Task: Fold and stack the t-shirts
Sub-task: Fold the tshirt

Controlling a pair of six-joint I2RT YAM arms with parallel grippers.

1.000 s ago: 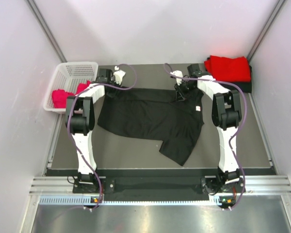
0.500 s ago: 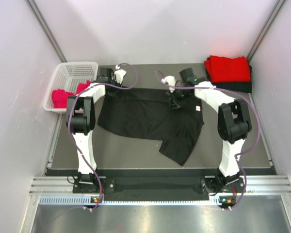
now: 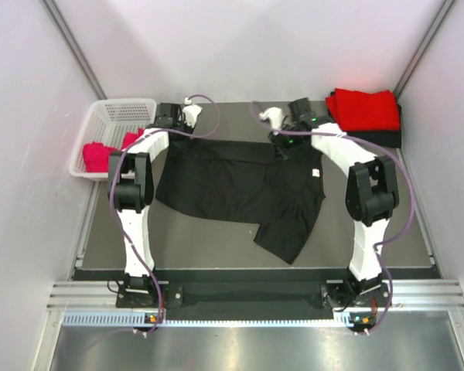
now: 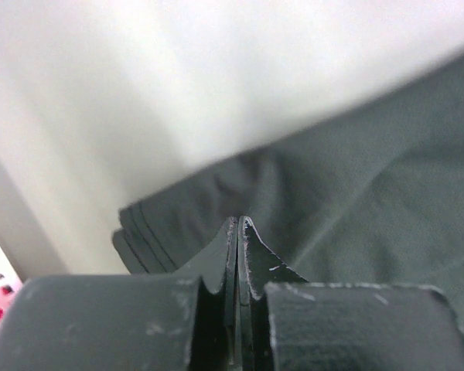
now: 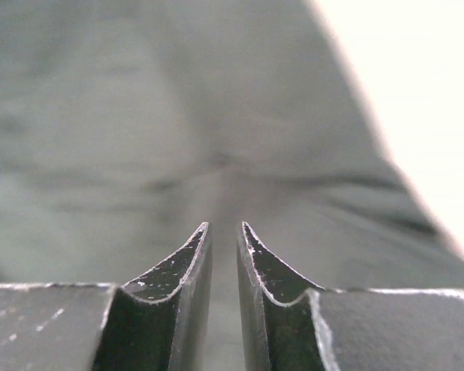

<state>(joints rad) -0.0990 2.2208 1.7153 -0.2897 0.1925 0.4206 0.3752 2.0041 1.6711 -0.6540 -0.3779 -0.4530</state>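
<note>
- The dark table [image 3: 216,247] appears whole only in the overhead view. Each wrist camera catches just a patch of cloth and pale wall, plus a corner of the basket in the left one.
- One large black t-shirt [image 3: 232,185] lies spread across the middle of the table. One sleeve trails toward 5 o'clock.
- Two arms are present. The left arm [image 3: 131,193] reaches to the shirt's 10 o'clock corner, and the right arm [image 3: 369,193] reaches to its far edge at about 1 o'clock.
- One white lattice basket [image 3: 116,112] sits at 10 o'clock, off the table's left edge. It shows in the overhead view and at the edge of the left wrist view.
- One folded red t-shirt [image 3: 363,108] rests at 2 o'clock on top of a folded black garment [image 3: 387,139].
- Pink-red cloth [image 3: 97,157] is bunched in the basket. How many pieces it is cannot be counted.
- The left gripper [image 4: 238,226] is clearest in its own wrist view. Its fingers are pressed flat together just short of a stitched hem of the black shirt. Whether any cloth is nipped between them cannot be told.
- The right gripper [image 5: 223,228] shows a narrow slit between its fingers in its wrist view. It hangs over black cloth with nothing caught in the slit.
- One small white tag [image 3: 315,173] sits on the shirt's 3 o'clock side and shows only from overhead.
</note>
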